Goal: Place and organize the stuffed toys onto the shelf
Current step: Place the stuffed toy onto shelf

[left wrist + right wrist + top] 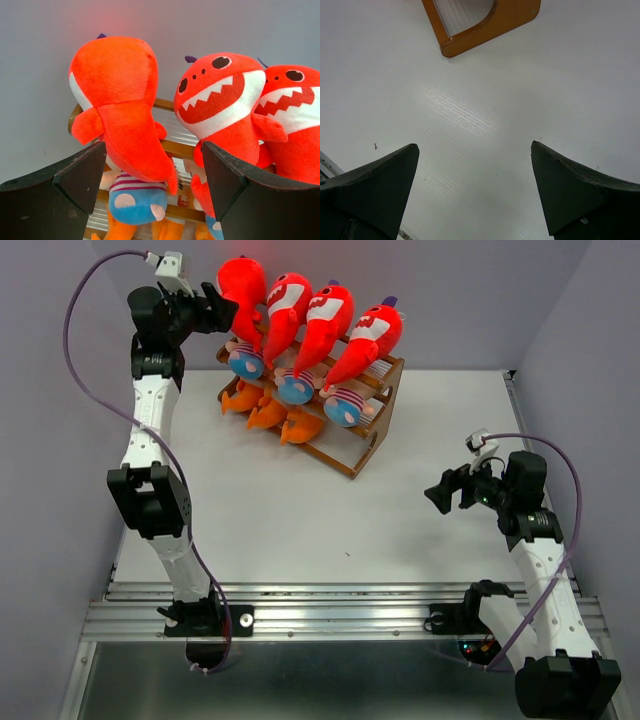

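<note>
Shelf point(350, 468) sits at the far left-centre of the table point(300, 530), turned at an angle, all three tiers loaded.

Top tier: four red sharks point(285, 305) in a row, standing up, leaning back, side by side and touching.

Middle tier: three dolls point(294, 388) in striped shirts with blue bottoms facing out, tucked under the sharks. Heads are hidden.

Bottom tier: three orange plush point(268, 415) lying in a row, tails poking out front.

No toys lie loose on the table.

Left arm point(150, 430) reaches up to the shelf's far left end. Left jaws are spread wide and grasp nothing. In the left wrist view both fingers point(75, 180) frame the leftmost red shark point(120, 110), which faces away, with a gap on the right side. Cannot tell if the left finger brushes its fin.

Right arm point(530, 540) is near the right side, well apart from the shelf. Right jaws are spread wide, released, over bare table. The right wrist view shows only the foot of the shelf's side panel point(485, 30) ahead.
</note>
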You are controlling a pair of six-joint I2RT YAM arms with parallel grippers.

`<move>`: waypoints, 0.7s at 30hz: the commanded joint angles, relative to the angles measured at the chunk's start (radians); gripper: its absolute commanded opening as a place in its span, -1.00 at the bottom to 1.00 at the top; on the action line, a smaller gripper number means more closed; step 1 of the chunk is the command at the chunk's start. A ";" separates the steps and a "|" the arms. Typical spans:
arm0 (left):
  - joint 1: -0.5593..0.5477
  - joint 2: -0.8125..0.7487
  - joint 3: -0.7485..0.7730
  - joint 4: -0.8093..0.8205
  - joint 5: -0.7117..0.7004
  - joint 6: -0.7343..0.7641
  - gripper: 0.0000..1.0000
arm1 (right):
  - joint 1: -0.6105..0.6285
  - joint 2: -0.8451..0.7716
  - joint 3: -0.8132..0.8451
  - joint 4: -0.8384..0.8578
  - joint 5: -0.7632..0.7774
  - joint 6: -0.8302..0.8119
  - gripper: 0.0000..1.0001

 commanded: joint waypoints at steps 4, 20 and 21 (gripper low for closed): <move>0.026 -0.012 -0.011 0.062 -0.020 -0.086 0.75 | -0.007 -0.026 -0.004 0.060 -0.003 -0.017 0.96; 0.024 0.121 -0.002 0.169 -0.016 -0.284 0.85 | -0.007 -0.013 -0.004 0.061 -0.003 -0.021 0.96; 0.024 0.127 0.003 0.174 -0.016 -0.295 0.84 | -0.007 -0.015 -0.005 0.060 -0.003 -0.021 0.96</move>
